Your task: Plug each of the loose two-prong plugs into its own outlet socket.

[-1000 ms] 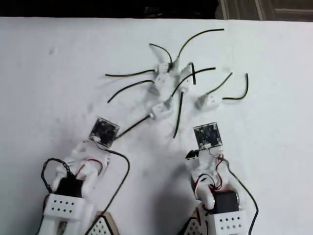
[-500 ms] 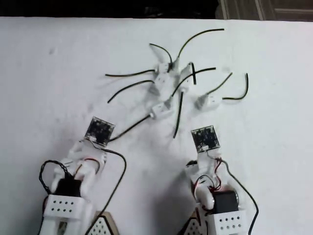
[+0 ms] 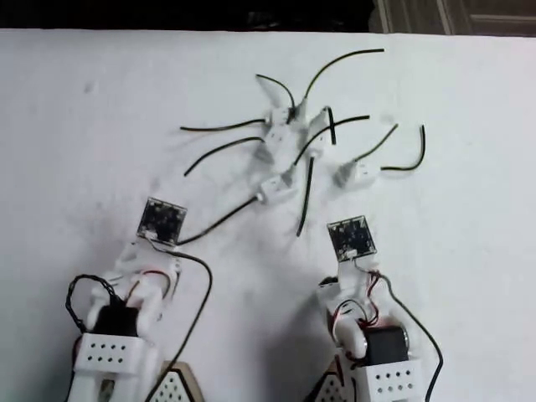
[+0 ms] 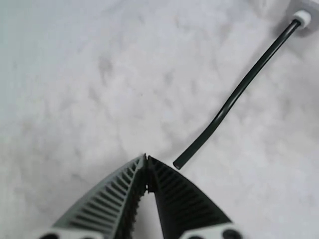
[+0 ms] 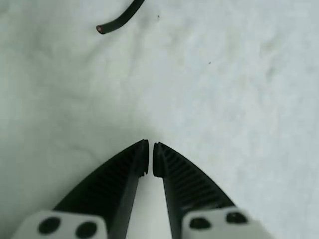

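Observation:
Several white plug and socket pieces with short black cords lie tangled at the table's middle back. One white plug trails a cord toward the left arm; that cord's cut end lies just beside my left gripper, which is shut and empty. Its plug end sits far along the cord. My right gripper is shut on nothing, fingertips over bare table, with another cord's cut end some way ahead. That cord ends in front of the right arm.
Another white plug with a curled cord lies to the right of the tangle. The white table stretches bare to the left and right; its far edge meets a dark background.
The left arm has swung leftward, away from the trailing cord. The right arm shifted slightly at first, then stayed still. The plugs and cords have not moved.

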